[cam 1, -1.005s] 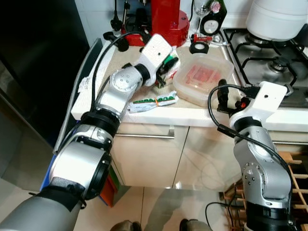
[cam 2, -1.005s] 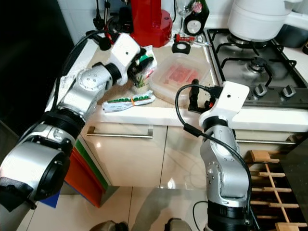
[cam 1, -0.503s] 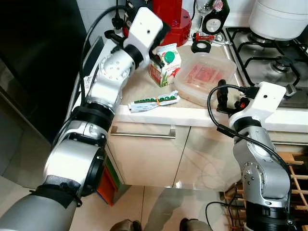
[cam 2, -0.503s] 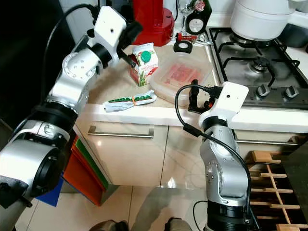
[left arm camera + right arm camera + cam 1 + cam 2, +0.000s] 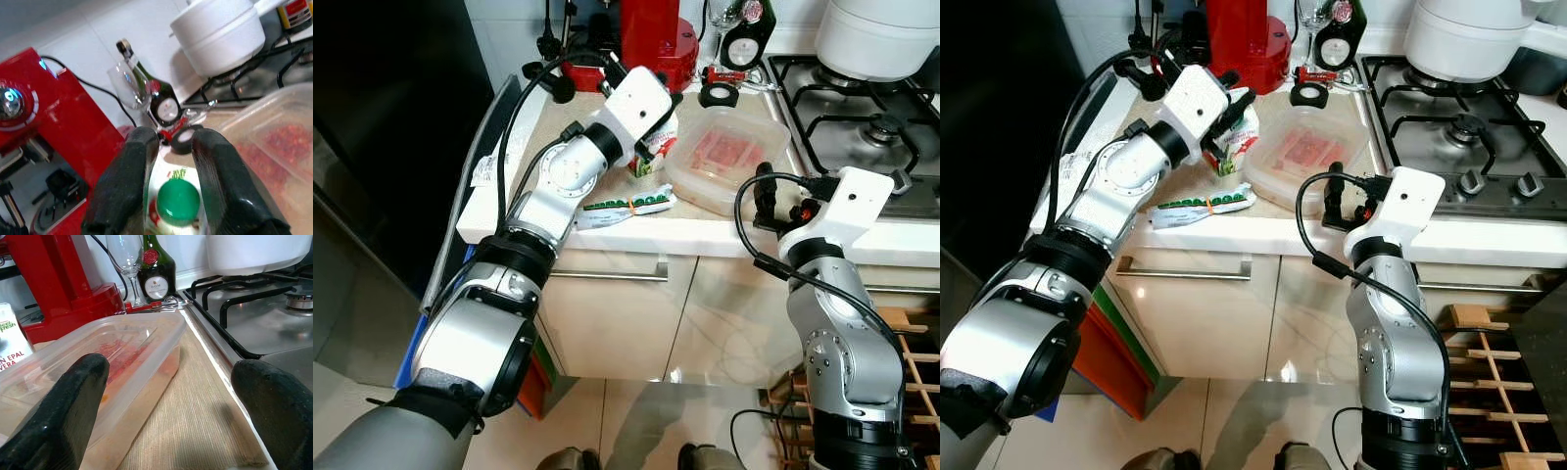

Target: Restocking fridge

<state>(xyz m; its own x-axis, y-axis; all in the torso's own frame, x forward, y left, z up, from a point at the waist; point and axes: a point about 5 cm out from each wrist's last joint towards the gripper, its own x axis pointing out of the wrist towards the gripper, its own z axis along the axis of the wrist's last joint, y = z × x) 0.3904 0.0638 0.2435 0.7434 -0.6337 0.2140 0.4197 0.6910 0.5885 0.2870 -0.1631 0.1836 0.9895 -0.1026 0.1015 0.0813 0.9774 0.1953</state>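
Note:
A small white carton with a green cap (image 5: pixel 178 202) stands on the beige counter (image 5: pixel 607 171), next to a clear lidded container of red food (image 5: pixel 725 157). My left gripper (image 5: pixel 171 142) is over the carton (image 5: pixel 651 155); its two black fingers are open on either side of the cap. My right gripper (image 5: pixel 765 192) is held at the counter's front edge, open. In the right wrist view its fingers (image 5: pixel 73 401) spread wide in front of the container (image 5: pixel 122 347), which they do not touch.
A flat green-and-white packet (image 5: pixel 626 206) lies at the counter edge. Behind are a red appliance (image 5: pixel 651 39), a wine glass and a dark bottle (image 5: pixel 156 269). The gas hob (image 5: pixel 862 108) with a white pot (image 5: pixel 881 34) is to the right, the dark fridge (image 5: pixel 391 127) to the left.
Half a second ago my left gripper was raised up and back, clear of the standing carton. It is now open over the carton top. The right arm has not moved.

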